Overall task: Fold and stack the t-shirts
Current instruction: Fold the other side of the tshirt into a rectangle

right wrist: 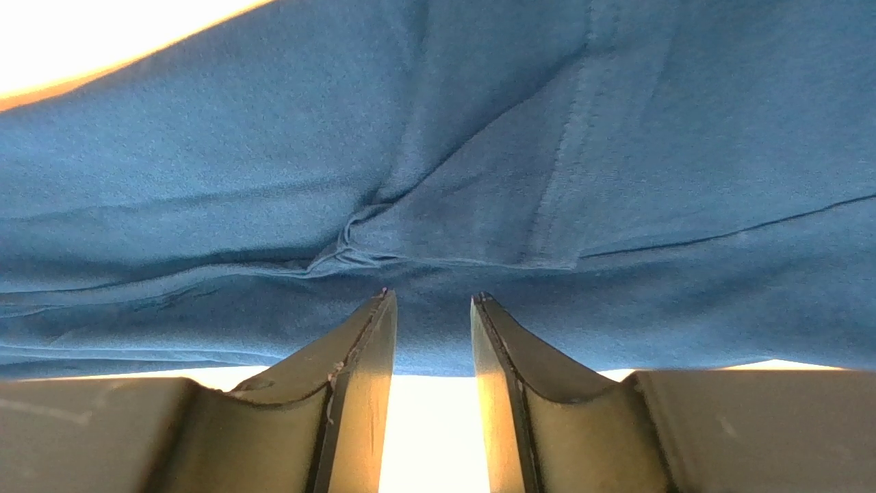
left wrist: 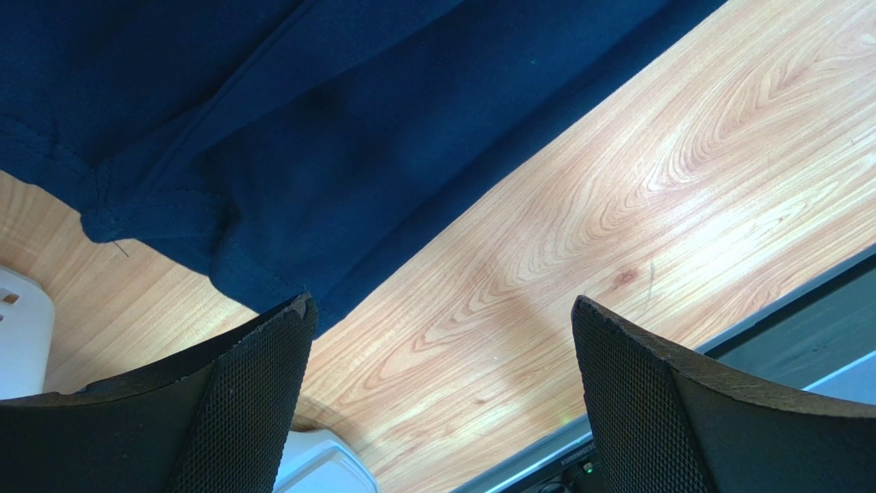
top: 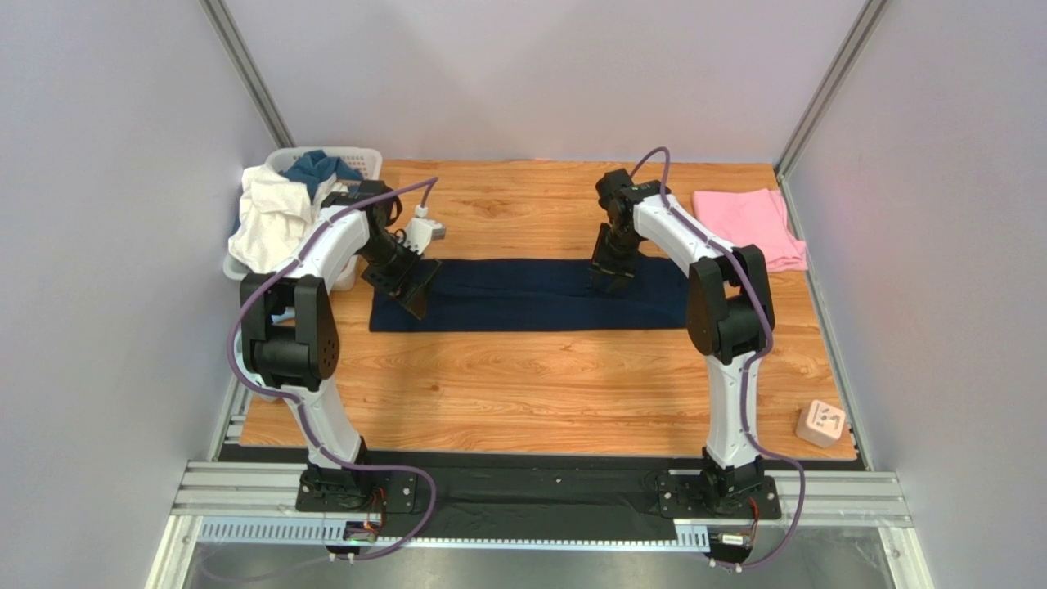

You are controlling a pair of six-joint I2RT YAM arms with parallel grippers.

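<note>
1. Nearest the arms' bases, a small tan box (top: 821, 423) sits on the bench (top: 541, 393), well behind and to the right of the right jaws. It touches no cloth and blocks nothing.
2. The navy t-shirt (top: 529, 295) lies flat as a long narrow band across the middle of the bench, running from under the left jaws to under the right jaws. I judge the lengthwise folds done. The band is not yet folded end to end into a compact packet.
3. The left jaws stand spread wide over the band's left end. They are empty, with bare wood between them and the shirt's hem just ahead of the tips.
4. The right jaws hang low over the band's right part, parted by a narrow gap with nothing in it. A rumpled seam lies just ahead of the tips, so they are released and grasp nothing.
5. The left wrist's small white camera sits just beyond the left jaws, beside the band's far left corner. It moves with the arm, so it is not lying in the way of a fold from that end.
6. The pink t-shirt (top: 747, 225) lies folded flat beyond and to the right of the right jaws, apart from the navy one. It looks finished, but stacking is not yet done.
7. Farthest off, a basket (top: 363, 153) stands beyond and to the left of the left jaws, with white cloth (top: 270, 215) spilling over its side. I cannot tell whether more shirts wait there.
</note>
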